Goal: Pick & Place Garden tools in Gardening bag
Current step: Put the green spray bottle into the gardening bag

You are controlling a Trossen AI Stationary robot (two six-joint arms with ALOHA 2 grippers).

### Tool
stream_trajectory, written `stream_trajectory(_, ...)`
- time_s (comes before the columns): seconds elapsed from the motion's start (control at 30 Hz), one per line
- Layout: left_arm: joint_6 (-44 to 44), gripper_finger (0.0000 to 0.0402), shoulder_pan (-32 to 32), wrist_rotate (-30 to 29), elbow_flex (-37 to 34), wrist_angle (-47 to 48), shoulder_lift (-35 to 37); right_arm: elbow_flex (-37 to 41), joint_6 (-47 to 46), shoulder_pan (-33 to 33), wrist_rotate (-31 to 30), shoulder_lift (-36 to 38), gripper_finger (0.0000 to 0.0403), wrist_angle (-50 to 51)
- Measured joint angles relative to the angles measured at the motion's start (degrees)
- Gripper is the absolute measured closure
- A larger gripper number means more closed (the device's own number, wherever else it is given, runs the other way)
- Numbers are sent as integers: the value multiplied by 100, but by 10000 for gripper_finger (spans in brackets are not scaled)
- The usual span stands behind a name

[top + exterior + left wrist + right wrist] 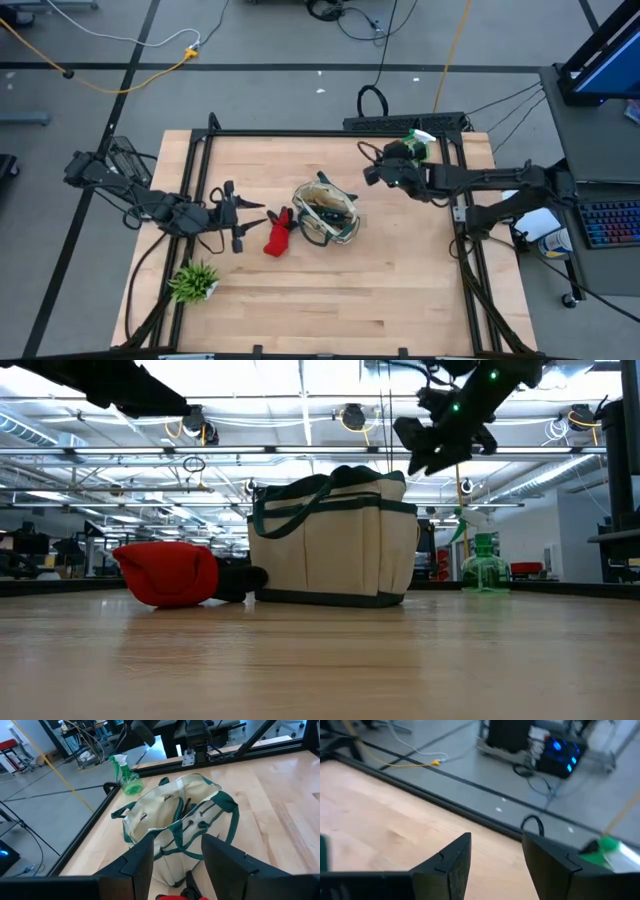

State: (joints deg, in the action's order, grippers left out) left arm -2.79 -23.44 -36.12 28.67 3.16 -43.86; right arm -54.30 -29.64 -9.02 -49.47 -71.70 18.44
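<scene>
Gardening bag [327, 213] centre frame, red glove [277, 232] beside; left claw [243, 214] part open, right claw [372, 165] part open, empty. Risk: snagging bag handles, tipping it.

worktop [400, 290]: pale wood planks, smooth, faint satin sheen
gardening bag [335, 550]: soft cream canvas, matt, with dark green woven trim and handles
red glove [168, 573]: matt red cloth
green spray bottle [127, 777]: translucent green plastic, glossy
plant tuft [194, 281]: spiky green plastic
left end effector [172, 857]: fingers dark matt plastic
worktop frame [300, 133]: black metal rails
</scene>
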Motion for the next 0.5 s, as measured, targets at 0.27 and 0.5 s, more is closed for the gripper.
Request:
stream_trajectory(0.27,-9,229,-2,0,0,7,0,-3,-1228,-399,0,-172,232,892)
stream_trajectory(0.5,-13,229,2,4,0,14,0,2,-1560,-699,17,-456,232,970)
